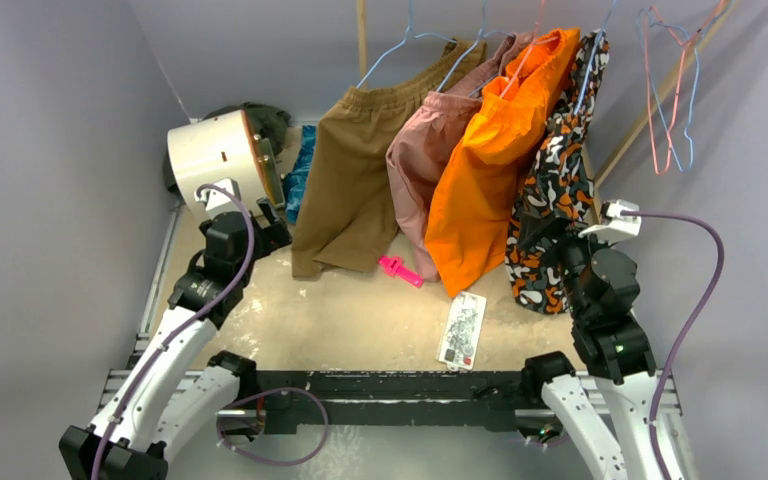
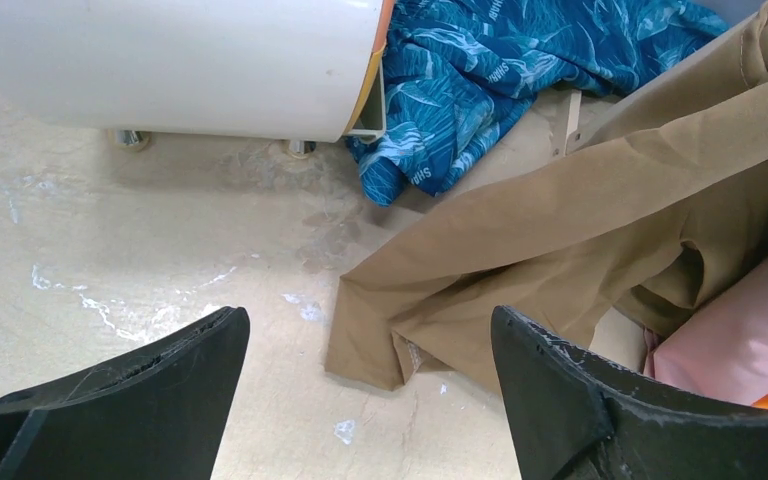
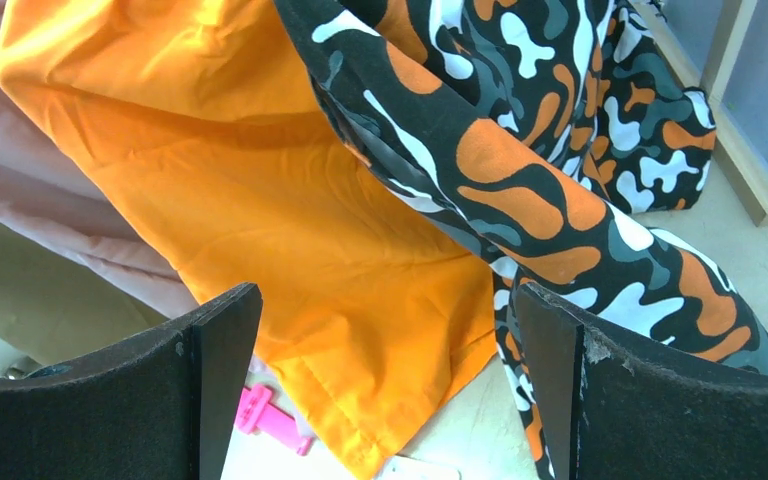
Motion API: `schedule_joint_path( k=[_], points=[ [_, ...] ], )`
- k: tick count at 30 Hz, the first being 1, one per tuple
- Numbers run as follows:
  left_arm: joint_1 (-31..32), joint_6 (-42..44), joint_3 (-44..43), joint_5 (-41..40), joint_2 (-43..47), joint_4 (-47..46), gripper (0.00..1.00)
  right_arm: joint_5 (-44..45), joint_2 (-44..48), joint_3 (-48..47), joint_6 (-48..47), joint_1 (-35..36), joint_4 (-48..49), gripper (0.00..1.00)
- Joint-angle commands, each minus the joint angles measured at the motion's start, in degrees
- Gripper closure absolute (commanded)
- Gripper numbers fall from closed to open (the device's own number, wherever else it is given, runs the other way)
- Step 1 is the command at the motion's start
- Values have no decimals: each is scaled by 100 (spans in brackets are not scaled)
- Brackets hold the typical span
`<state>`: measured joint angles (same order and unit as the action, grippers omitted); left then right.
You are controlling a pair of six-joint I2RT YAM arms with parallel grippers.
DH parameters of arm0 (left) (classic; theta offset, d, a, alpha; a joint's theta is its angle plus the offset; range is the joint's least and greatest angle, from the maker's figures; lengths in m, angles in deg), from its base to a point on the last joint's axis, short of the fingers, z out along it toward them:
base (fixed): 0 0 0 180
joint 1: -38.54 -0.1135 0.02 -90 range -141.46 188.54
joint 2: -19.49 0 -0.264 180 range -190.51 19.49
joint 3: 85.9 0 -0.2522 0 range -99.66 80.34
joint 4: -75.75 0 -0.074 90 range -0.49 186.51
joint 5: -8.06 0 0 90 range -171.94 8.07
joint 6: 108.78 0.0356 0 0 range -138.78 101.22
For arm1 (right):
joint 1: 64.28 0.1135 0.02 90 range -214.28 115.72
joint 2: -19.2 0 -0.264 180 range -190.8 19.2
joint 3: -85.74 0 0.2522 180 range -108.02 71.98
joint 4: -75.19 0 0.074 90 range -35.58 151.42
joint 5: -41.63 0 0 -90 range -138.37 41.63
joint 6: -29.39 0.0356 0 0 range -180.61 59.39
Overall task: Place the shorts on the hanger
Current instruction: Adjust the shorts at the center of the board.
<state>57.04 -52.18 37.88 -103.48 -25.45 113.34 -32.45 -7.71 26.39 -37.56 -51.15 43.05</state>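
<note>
Reaching toward the back-left corner, the left gripper [image 2: 370, 335] stands open and empty near the crumpled blue shorts [image 2: 520, 70], whose white lettering is unreadable. The right gripper [image 3: 390, 310], raised, gapes empty before orange shorts [image 3: 260, 200]. The pink-red hanger [image 1: 651, 100] hangs far right, well apart.

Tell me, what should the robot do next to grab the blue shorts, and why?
Probably ease the left claw forward onto the blue shorts. They lie crumpled beside the white drum, just past the brown shorts, and that claw is open, empty and facing them.
</note>
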Motion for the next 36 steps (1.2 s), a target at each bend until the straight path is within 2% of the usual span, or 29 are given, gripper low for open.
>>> schedule_joint_path(
  k=[1,8,13,16,21,26,29,31,34,36],
  points=[
    [61,135,-93,-213,170,-189,9,-137,35,-9,-197,23,290,1],
    [77,177,-89,-136,248,-194,8,-598,252,36,-529,23,465,2],
    [162,334,-24,263,316,-317,9,-960,22,-89,-745,23,561,4],
    [199,394,-9,425,341,-351,9,-1176,-249,-383,-779,19,553,5],
    [231,419,2,501,440,-370,11,-1019,-586,-908,-812,23,539,5],
    [306,456,69,567,632,-420,13,-993,-962,-2097,-993,25,30,5],
    [346,458,66,614,637,-451,14,-978,-1266,-2497,-1083,17,-131,6],
    [347,445,66,655,645,-486,15,-1476,-1440,-2518,-1096,23,-170,9],
    [379,449,92,719,666,-530,16,-2750,-1852,-2306,-984,23,-116,19],
    [408,454,106,675,632,-549,16,-3044,-2063,-2030,-795,123,-13,22]
  ],
)
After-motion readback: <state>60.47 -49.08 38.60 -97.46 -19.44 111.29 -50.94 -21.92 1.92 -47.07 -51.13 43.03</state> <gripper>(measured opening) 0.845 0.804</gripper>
